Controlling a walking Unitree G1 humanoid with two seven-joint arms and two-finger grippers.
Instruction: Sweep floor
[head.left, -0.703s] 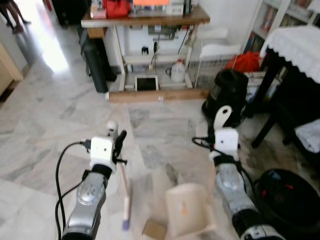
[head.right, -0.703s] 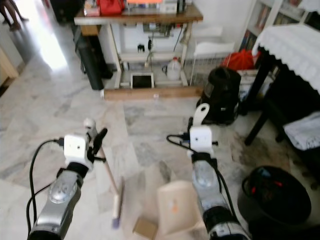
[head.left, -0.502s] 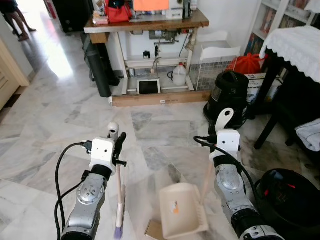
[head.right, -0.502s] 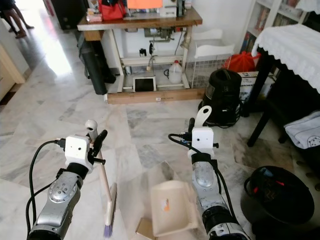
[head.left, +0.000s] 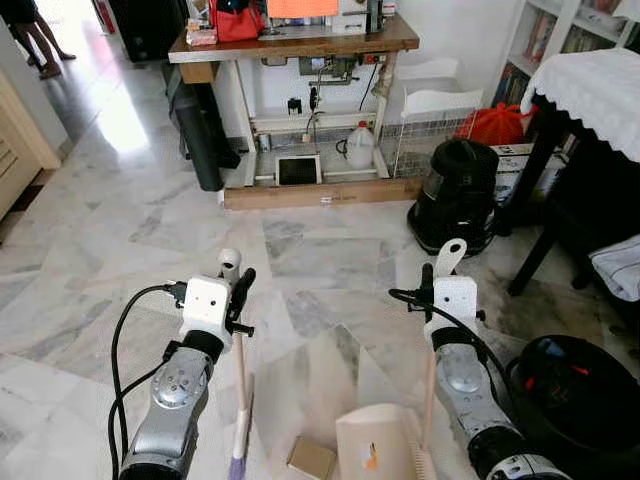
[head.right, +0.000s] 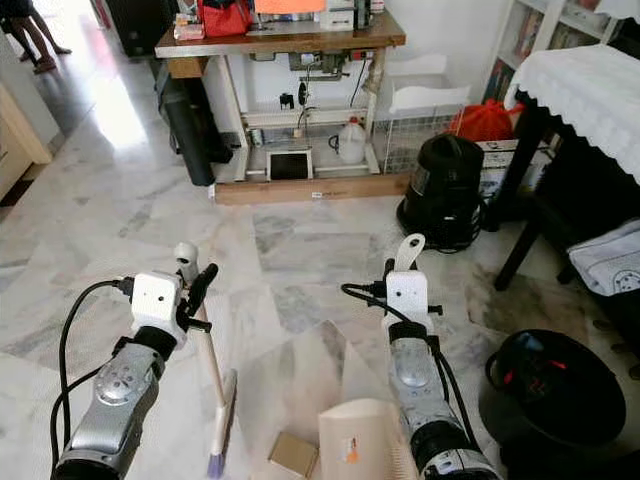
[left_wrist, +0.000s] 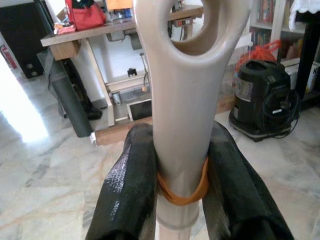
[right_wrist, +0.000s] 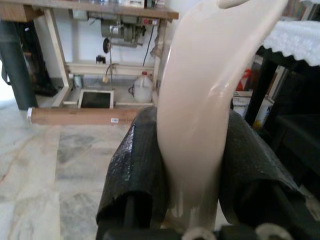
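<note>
Cardboard scrap (head.left: 311, 458) lies on the marble floor (head.left: 120, 240) between my broom (head.left: 240, 425) and dustpan (head.left: 375, 450). My left gripper (left_wrist: 180, 165) clamps the broom handle, my right gripper (right_wrist: 192, 165) the dustpan's. I should keep the pan's lip flat and brush low toward it.

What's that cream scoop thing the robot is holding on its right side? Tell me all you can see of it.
It is a dustpan that looks like smooth cream plastic, with a long upright handle ending in a hanging loop. The right hand is shut on the handle, a black finger on each side. The pan hangs low by the marble floor; whether it touches is unclear. An orange mark shows on its back, and a small brown cardboard piece lies beside it.
</note>
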